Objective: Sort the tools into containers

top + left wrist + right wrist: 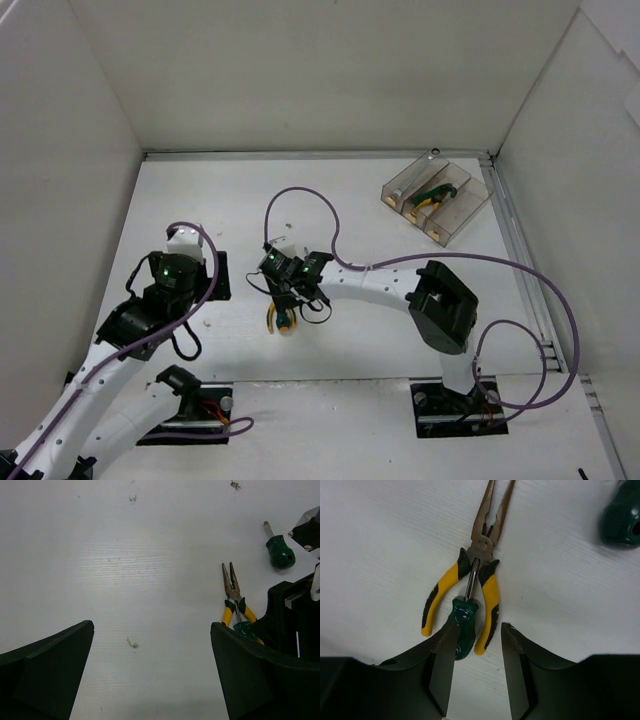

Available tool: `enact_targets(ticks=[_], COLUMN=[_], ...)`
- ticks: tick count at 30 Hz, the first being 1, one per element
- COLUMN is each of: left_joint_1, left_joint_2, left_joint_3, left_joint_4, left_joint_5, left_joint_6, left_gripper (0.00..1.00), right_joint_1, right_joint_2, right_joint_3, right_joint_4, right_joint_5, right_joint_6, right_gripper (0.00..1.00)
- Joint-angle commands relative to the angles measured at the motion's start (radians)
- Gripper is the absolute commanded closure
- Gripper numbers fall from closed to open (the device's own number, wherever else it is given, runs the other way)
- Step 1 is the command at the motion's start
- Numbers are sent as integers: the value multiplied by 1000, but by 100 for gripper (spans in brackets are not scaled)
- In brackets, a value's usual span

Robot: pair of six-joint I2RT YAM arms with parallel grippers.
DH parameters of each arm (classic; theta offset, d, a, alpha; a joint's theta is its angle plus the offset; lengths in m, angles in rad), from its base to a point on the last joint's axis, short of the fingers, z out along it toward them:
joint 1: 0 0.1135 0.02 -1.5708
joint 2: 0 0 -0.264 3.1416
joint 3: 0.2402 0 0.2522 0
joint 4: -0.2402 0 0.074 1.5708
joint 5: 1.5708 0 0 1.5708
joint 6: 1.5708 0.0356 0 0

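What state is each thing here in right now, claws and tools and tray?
Yellow-handled pliers: flat on table, jaws slightly apart.
Green screwdriver: lying with its shaft between those handles.
Right gripper: open, straddling that screwdriver's handle.
Left gripper: open wide, empty.
Second screwdriver: lying loose on table.
Tray: holds green-handled pliers.

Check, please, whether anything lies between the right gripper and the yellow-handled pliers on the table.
Yes. A green-handled screwdriver lies between the two handles of the yellow-handled pliers, with its shaft pointing at their pivot and its handle right at the right gripper. Closing there would probably catch it along with a plier handle.
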Motion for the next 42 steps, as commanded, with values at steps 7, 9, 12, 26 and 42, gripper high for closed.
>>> enact_targets(ticks=[7,9,12,26,42], left_joint_1=[7,7,7,7,7], left_joint_2=[7,5,4,11,24], left_joint_3=[10,8,7,8,8], left_joint_4=[44,44,47,55,54], left_joint_5=[5,6,6,25,28], left_joint_6=[0,0,1,9,10], left_gripper=[0,0,0,0,0], right_joint_1=[-14,-17,-17,-38,-22], right_joint_2=[83,105,136,-22,-22], right_joint_3=[126,142,177,-10,-30], right_joint_4=[44,43,40,29,31], right_joint_5=[40,49,57,80,41], right_joint_6=[80,80,73,-55,-75], right_gripper=[52,52,50,60,65])
